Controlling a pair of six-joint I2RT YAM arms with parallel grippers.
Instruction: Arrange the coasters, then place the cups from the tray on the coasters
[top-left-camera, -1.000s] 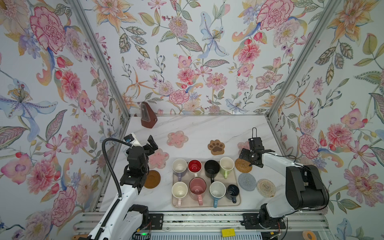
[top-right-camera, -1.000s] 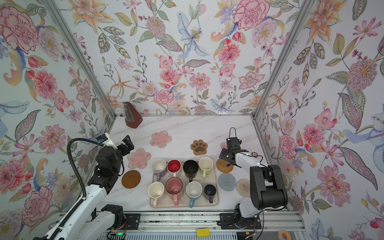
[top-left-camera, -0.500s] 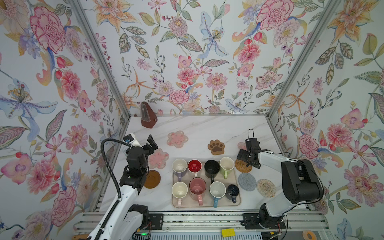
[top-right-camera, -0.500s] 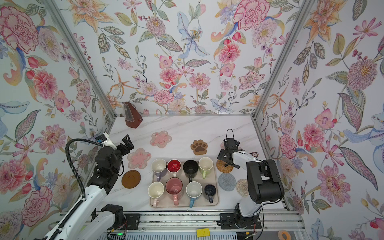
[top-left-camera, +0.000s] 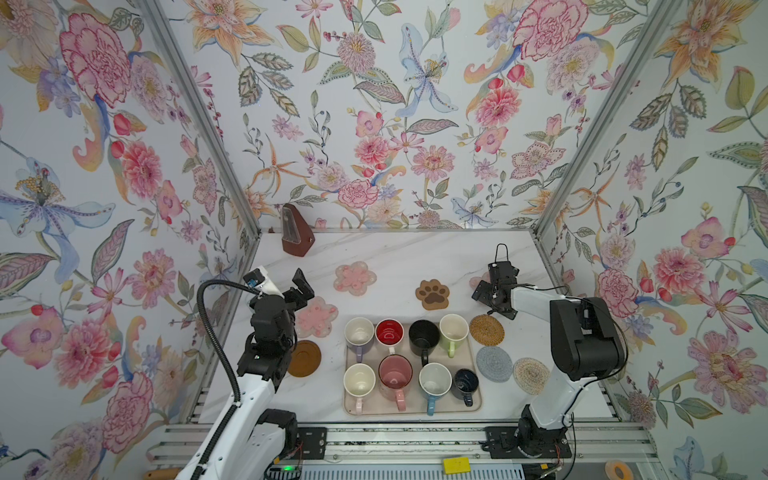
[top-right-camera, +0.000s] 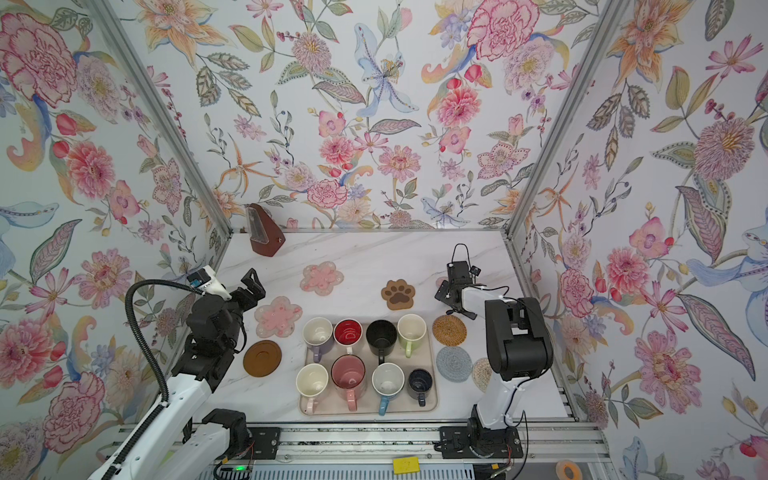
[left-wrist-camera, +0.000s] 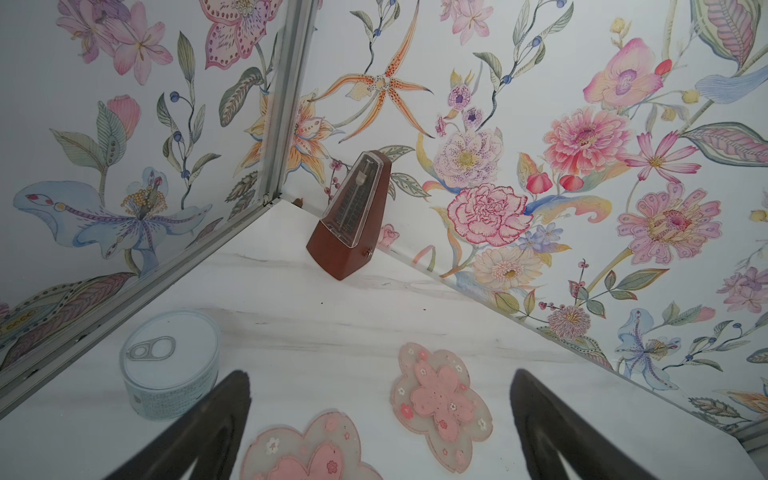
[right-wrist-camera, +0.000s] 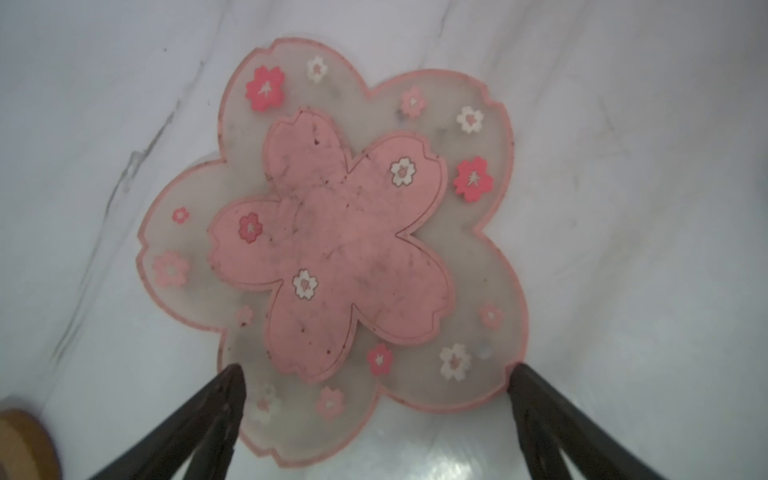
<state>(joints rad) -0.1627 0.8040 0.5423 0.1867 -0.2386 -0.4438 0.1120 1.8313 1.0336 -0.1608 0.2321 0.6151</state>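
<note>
Cups (top-left-camera: 395, 371) all stand on the tray (top-left-camera: 413, 409) at the front middle of the counter (top-left-camera: 395, 257), with coasters (top-left-camera: 486, 329) spread around it. Right claw (right-wrist-camera: 376, 370) hangs wide open over a pink flower coaster (right-wrist-camera: 332, 249) at the right back. Left claw (left-wrist-camera: 380, 374), also wide and empty, is raised near a second flower coaster (left-wrist-camera: 307, 457).

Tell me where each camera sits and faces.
Top views: high over the front edge, looking down and back at table, tray, cups; left arm, right arm.
Left wrist: rides the left arm, faces the back-left corner, metronome, can; open left gripper shows.
Right wrist: rides the right arm, looks down on a flower coaster; open right gripper shows.
Shared: metronome, left wrist and top views.
</note>
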